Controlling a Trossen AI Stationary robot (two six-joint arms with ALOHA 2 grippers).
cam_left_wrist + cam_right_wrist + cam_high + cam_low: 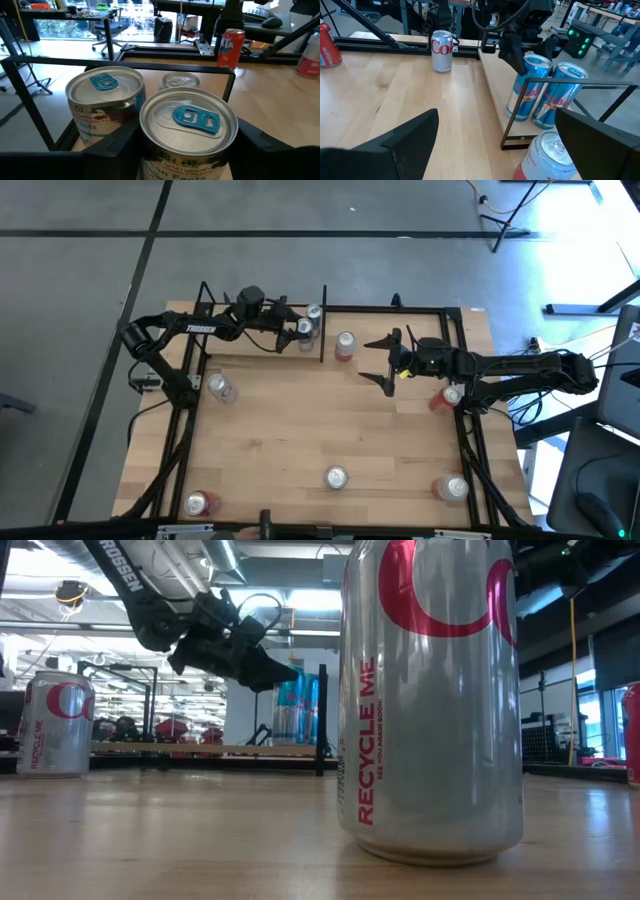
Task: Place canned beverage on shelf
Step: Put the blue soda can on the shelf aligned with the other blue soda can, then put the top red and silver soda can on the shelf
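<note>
Light-wood planking makes up the counter (330, 430), ringed by thin black rods, with grey floor all round it in the high view. Along its far left edge runs the shelf (262, 338), a narrow raised plank inside its own black frame.

Reaching over that shelf, the left arm carries its pincer (185, 150) around a slim blue-and-silver energy drink can (526, 87); the fingers flank the can's sides and seem close on it, though whether they grip or have begun to let go I cannot tell. That can stands upright at the shelf's right end, just beside a second blue can (559, 95). The right arm waits over the counter's right side, its pincer (388, 363) spread wide and holding nothing.

Loose soda cans dot the counter: a silver one (345, 345) near the shelf's end, a silver one (220, 388) at left, others along the near edge (335, 477).

Judging by this, the placing step is nearly done. To finish cleanly, the left pincer should open fully, then lift straight up without brushing the neighbouring can or the frame rod.
</note>
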